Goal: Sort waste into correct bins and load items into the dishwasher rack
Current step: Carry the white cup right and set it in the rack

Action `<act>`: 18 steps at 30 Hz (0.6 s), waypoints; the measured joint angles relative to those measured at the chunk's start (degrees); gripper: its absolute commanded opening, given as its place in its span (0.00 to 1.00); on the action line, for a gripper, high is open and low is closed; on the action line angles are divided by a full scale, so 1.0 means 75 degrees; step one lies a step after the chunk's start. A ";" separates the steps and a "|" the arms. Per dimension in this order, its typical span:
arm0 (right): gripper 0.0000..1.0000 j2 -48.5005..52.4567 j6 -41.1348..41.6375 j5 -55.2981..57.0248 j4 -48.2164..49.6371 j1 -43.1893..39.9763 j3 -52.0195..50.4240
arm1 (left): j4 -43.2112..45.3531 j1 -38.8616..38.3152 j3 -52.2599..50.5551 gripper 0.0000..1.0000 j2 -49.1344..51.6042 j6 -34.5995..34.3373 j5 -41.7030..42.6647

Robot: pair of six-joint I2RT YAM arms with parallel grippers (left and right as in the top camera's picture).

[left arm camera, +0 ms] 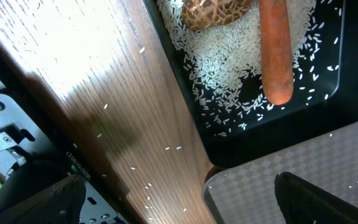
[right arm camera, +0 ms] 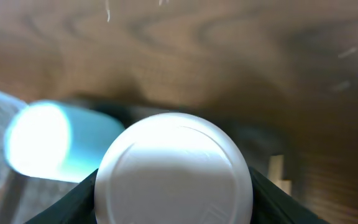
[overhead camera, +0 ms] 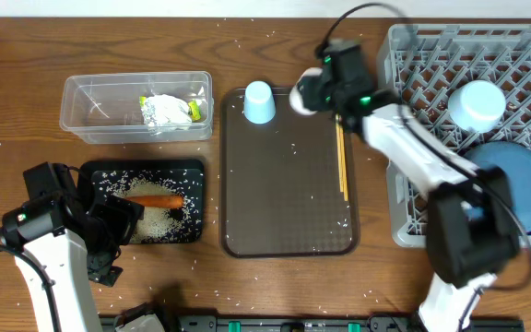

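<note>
My right gripper (overhead camera: 313, 90) is shut on the white cup (overhead camera: 300, 100) at the top edge of the brown serving tray; the cup's base fills the right wrist view (right arm camera: 174, 168). The light-blue cup (overhead camera: 259, 101) stands just to its left and also shows in the right wrist view (right arm camera: 55, 143). Chopsticks (overhead camera: 342, 161) lie on the serving tray's right side. The black tray (overhead camera: 192, 171) holds rice (left arm camera: 222, 68), the carrot (overhead camera: 159, 200) and a brown lump (left arm camera: 213, 12). My left gripper (overhead camera: 123, 221) is open and empty at that tray's near edge. The wrapper (overhead camera: 167, 110) lies in the clear tub (overhead camera: 81, 92).
The grey rack (overhead camera: 413, 55) at the right holds the light-blue bowl (overhead camera: 476, 104), upside down, and the dark-blue plate (overhead camera: 519, 184). The brown serving tray (overhead camera: 284, 212) lies mid-table and also shows in the left wrist view (left arm camera: 291, 168). Loose rice grains dot the wooden table (overhead camera: 26, 101).
</note>
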 measured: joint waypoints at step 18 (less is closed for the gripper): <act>0.60 -0.2203 -0.0385 -0.0099 -0.1437 -0.5957 0.0000 | 0.0000 0.0000 0.0000 0.98 0.0000 -0.0003 0.0000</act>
